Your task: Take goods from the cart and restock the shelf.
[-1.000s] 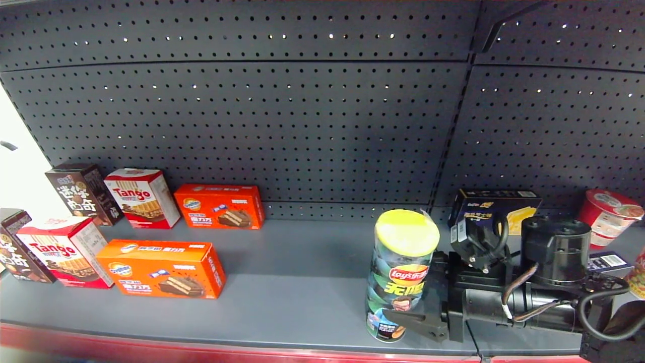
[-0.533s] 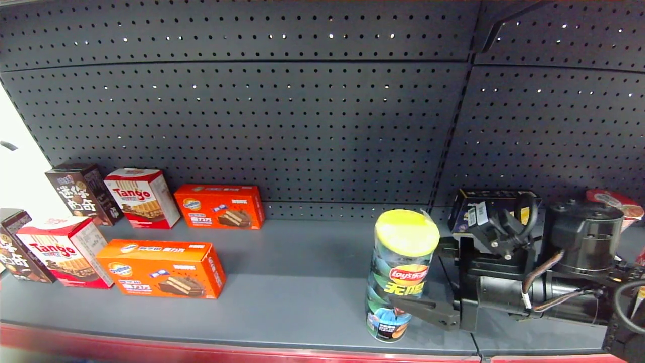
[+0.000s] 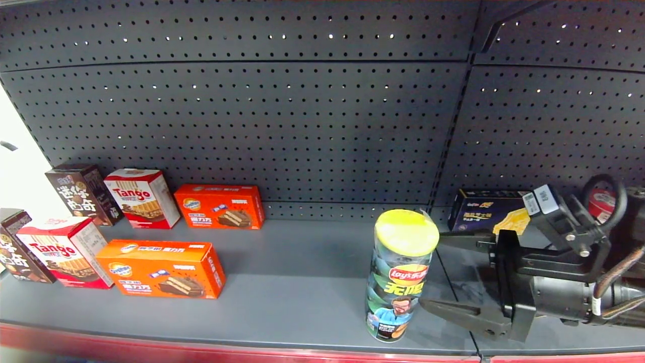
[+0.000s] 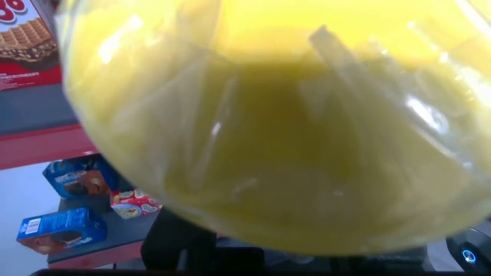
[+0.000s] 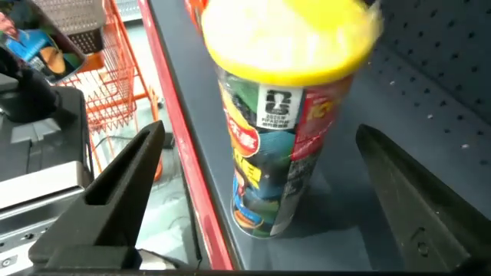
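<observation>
**Chip can upright on the shelf, right tool spread wide beside it**

The chip can [image 3: 403,275] stands upright at the lower centre-right of the head view, on the grey shelf [image 3: 292,282] and close to its red front lip [image 3: 201,348]. The right tool [image 3: 437,270] sits just to the can's right with its jaws wide apart. One finger is higher in the frame and the other lower, near the can's foot. Neither seems to touch it, so I judge the can placed.

The can is tall, narrow and near the edge. If the tool drifts left in the frame or closes as it backs off, the lower finger could clip the base. That could tip the can over the lip, toward the orange cart [image 5: 115,84]. The upper finger could also nudge the dark box [image 3: 484,212] behind it. The snack boxes [image 3: 161,267] at lower left lie well apart.

A yellow lid [image 4: 291,115] looms close to the left wrist camera. Whether the left tool grips it I cannot tell.
</observation>
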Tool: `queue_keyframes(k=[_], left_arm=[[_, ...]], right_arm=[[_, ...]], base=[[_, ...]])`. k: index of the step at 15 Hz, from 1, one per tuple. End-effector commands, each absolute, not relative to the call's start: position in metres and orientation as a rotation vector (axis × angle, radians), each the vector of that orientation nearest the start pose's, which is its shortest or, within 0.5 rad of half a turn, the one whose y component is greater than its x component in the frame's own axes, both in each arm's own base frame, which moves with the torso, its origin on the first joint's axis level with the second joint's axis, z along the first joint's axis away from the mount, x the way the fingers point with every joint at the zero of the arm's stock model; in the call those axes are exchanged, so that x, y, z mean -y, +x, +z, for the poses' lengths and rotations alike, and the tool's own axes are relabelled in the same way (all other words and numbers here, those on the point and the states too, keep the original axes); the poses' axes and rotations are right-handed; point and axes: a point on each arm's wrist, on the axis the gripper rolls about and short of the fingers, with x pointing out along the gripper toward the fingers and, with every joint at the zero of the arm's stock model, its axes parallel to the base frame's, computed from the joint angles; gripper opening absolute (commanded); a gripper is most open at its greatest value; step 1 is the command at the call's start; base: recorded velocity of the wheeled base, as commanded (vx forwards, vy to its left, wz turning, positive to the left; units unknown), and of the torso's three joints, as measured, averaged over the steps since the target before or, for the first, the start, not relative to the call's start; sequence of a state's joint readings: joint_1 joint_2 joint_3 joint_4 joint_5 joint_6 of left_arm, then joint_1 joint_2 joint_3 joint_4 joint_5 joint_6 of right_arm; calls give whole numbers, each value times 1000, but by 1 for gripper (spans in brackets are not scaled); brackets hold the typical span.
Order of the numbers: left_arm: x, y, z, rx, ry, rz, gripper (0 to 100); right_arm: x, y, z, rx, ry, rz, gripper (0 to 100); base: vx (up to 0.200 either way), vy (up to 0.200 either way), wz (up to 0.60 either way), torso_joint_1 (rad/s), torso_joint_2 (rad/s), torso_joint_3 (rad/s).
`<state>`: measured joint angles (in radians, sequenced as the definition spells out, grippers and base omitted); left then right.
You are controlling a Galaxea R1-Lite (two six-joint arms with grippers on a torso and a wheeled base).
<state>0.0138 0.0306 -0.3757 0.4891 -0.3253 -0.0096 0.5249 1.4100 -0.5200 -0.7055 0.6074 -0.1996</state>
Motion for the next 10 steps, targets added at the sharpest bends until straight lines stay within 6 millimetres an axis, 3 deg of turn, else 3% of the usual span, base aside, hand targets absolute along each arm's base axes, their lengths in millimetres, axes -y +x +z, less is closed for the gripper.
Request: queue_keyframes(k=[1,4,7,10], left_arm=[[8,-61,126,-141,-35,-310,0],[8,-63,125,-129,-34,-310,0],[8,-63,123,-128,-36,-315,0],[8,-63,122,-129,-38,-316,0]], right_arm=[[-110,169,201,-37,-171,1130,100],[-90,155,211,-32,-167,1073,100],[-56,142,222,-33,-158,897,100],[-32,143,241,-67,-112,686,100]], base=[[0,0,0,0,0,0],[0,0,0,0,0,0],[0,0,0,0,0,0],[0,0,0,0,0,0]])
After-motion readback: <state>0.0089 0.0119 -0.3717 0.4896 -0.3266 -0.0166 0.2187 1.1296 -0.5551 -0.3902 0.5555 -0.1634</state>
